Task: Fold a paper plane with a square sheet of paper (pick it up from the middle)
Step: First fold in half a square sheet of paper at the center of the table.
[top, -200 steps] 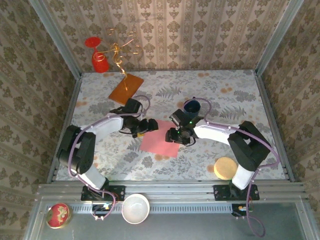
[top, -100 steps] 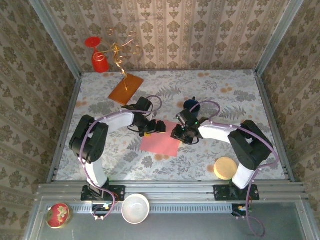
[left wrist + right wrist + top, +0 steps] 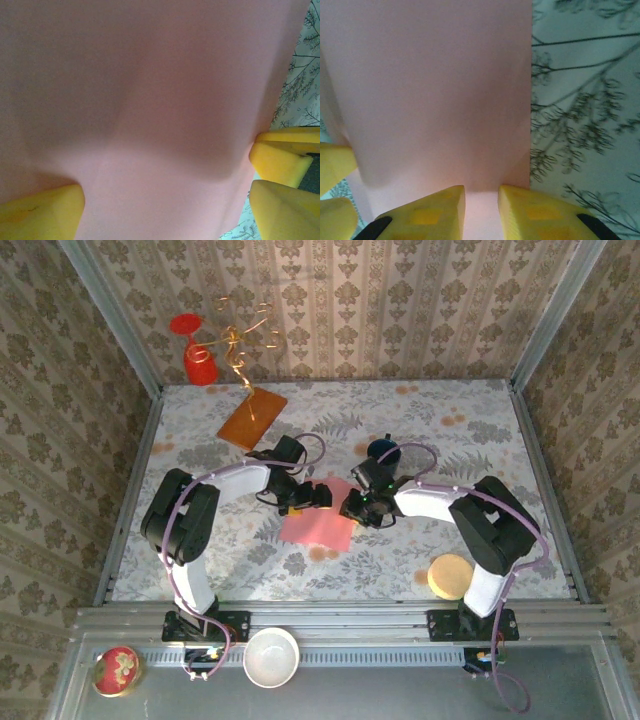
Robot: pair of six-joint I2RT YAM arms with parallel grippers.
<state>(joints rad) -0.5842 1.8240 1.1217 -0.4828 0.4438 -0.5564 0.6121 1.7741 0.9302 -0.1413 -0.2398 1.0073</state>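
The pink-red sheet of paper [image 3: 318, 527] lies on the floral table, near the middle. Both grippers are about midway between its far and near edges. My left gripper [image 3: 308, 497] is at the sheet's left part, with its yellow fingers spread wide in the wrist view [image 3: 166, 192]. The paper [image 3: 160, 100] bulges up between them. My right gripper [image 3: 352, 508] is at the middle of the right edge. A narrow gap [image 3: 481, 192] is left between its tips, which rest on the sheet [image 3: 430, 90] beside its right edge. No dart shape is visible.
An orange-brown board [image 3: 252, 417] lies at the back left, below a red cup [image 3: 198, 362] and a gold wire [image 3: 240, 340]. A dark blue cup [image 3: 383, 451] stands just behind the right gripper. A tan disc [image 3: 450, 576] lies near the right base. A white bowl [image 3: 271, 657] sits on the front rail.
My left gripper has moved right over the paper's left part. The right gripper has shifted a little right. The sheet's middle part is now bunched between them.
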